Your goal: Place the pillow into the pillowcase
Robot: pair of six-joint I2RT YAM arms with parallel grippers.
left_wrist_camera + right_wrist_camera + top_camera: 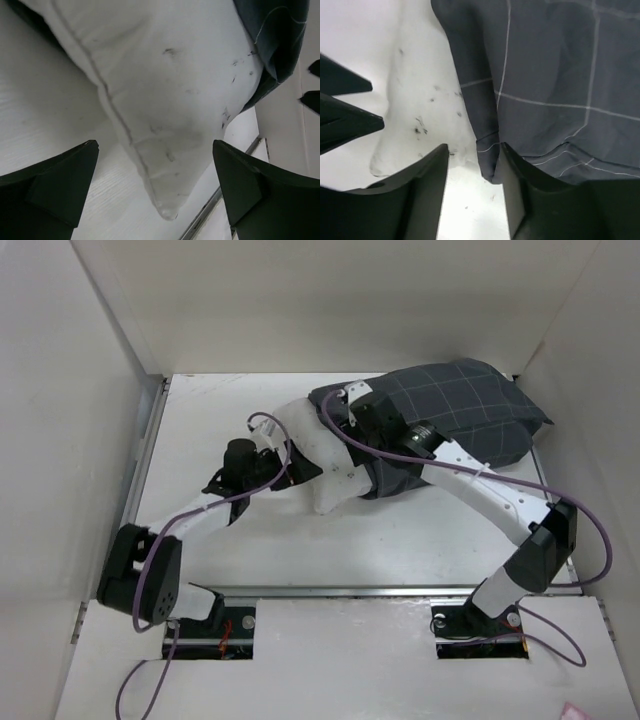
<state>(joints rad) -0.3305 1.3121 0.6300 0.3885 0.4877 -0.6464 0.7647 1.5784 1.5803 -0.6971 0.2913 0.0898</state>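
I'm seeing the soft, stuffed rectangular pillow point(322, 465) showing off-white, with small dark specks scattering over its cloth and a faint grey smudge near its corner. The floppy fabric pillowcase point(460, 405) is showing dark charcoal grey, with a thin pale windowpane grid running across it. The flat bench point(300, 540) is reading white. The left claw point(155, 145) and right claw point(474, 150) are looking matte black, the left arm point(190, 520) and right arm point(490, 490) white with black joints, and the looping cables point(603, 530) purple.
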